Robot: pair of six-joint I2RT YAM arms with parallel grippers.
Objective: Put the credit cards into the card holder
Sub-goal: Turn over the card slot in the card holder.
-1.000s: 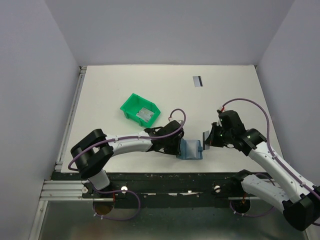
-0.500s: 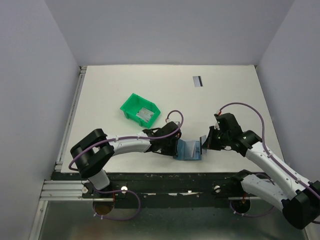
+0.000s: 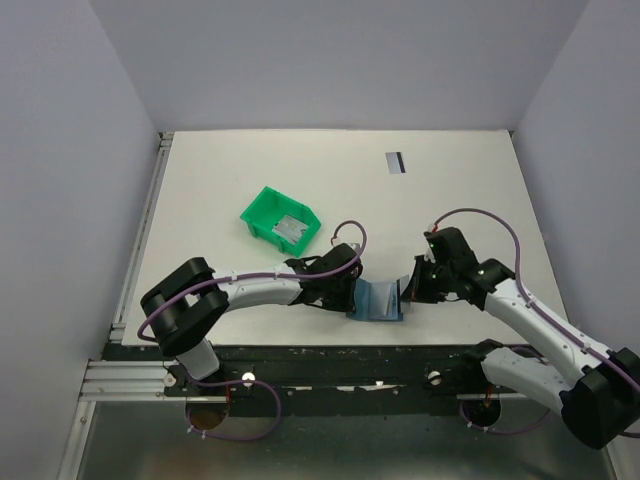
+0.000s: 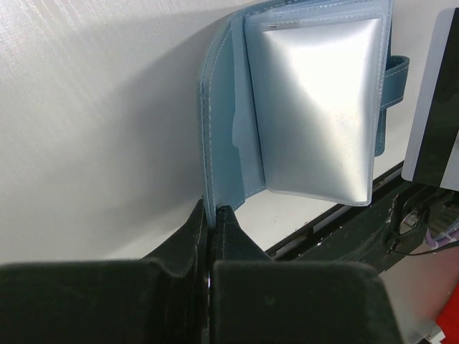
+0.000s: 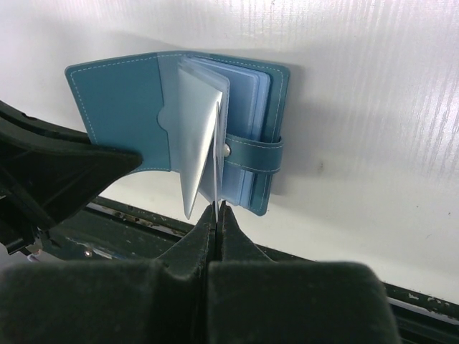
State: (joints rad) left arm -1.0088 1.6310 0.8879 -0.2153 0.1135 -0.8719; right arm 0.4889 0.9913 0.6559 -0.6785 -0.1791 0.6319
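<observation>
The slate-blue card holder point(image 3: 379, 300) lies open near the table's front edge; it also shows in the left wrist view point(image 4: 237, 122) and the right wrist view point(image 5: 115, 115). My left gripper point(image 4: 213, 211) is shut on the holder's left cover edge. My right gripper point(image 5: 217, 209) is shut on a credit card point(image 5: 216, 161), held edge-on at the holder's clear sleeves; the same card shows in the left wrist view point(image 4: 430, 107). A second credit card point(image 3: 395, 162) lies flat at the far side. Another card point(image 3: 291, 228) lies in the green bin.
A green plastic bin point(image 3: 265, 212) stands left of centre on the white table point(image 3: 450, 190). The table's black front rail point(image 3: 330, 355) runs just below the holder. Grey walls enclose the table on three sides.
My right gripper has moved left and down with the card, bringing it up against the open holder. The left gripper shifted slightly left, keeping its grip on the holder's cover.
</observation>
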